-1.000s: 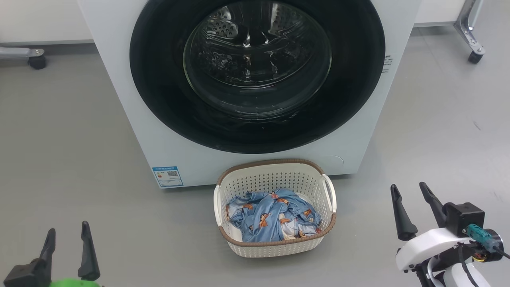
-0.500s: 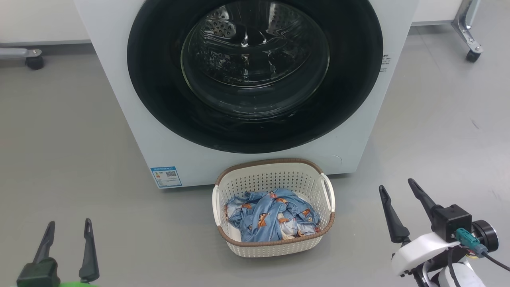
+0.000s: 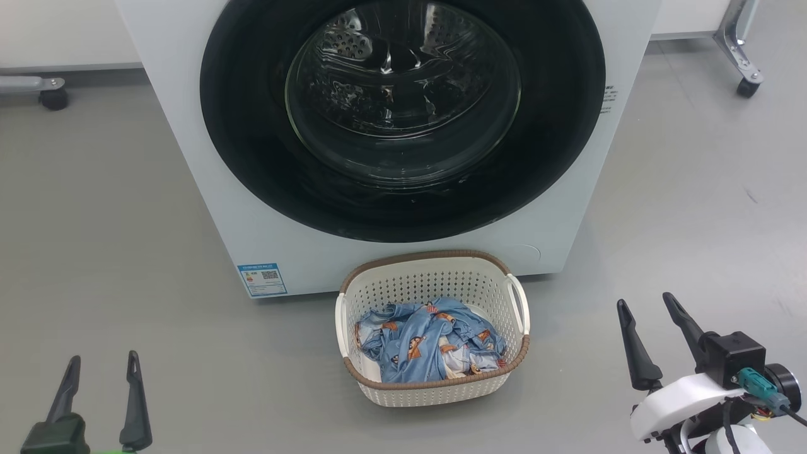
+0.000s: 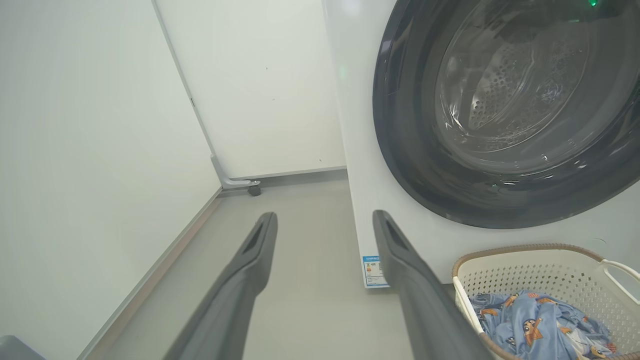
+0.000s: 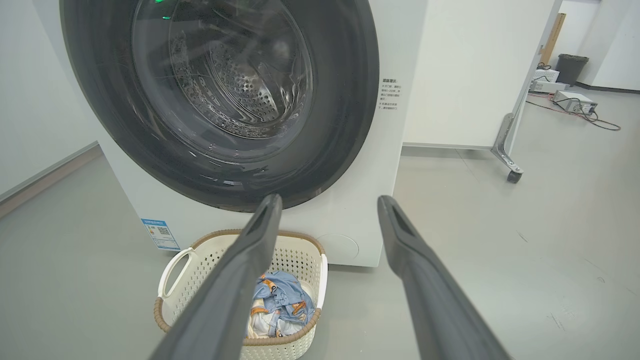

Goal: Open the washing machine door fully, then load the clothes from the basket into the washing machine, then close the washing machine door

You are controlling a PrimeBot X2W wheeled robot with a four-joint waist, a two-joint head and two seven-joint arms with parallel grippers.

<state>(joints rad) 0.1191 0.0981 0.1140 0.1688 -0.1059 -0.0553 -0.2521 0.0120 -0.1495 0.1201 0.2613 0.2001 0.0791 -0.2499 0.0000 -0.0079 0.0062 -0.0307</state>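
The washing machine [image 3: 183, 145] fills the upper middle of the head view. Its washing machine door [image 3: 246, 157] lies flush against the white front, closed. Just below it, at the frame's lower middle, the basket [image 3: 435, 394] stands on the grey floor [image 3: 126, 252] with the clothes [image 3: 429, 343] crumpled inside. The left end effector [image 3: 104, 358], at the lower left, has its fingers parted and holds nothing. The right end effector [image 3: 645, 301], at the lower right, is likewise spread and empty. Both are well apart from the basket.

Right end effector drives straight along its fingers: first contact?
Probably the washing machine front by the lower rim of the closed washing machine door, passing above the basket; depth unclear.
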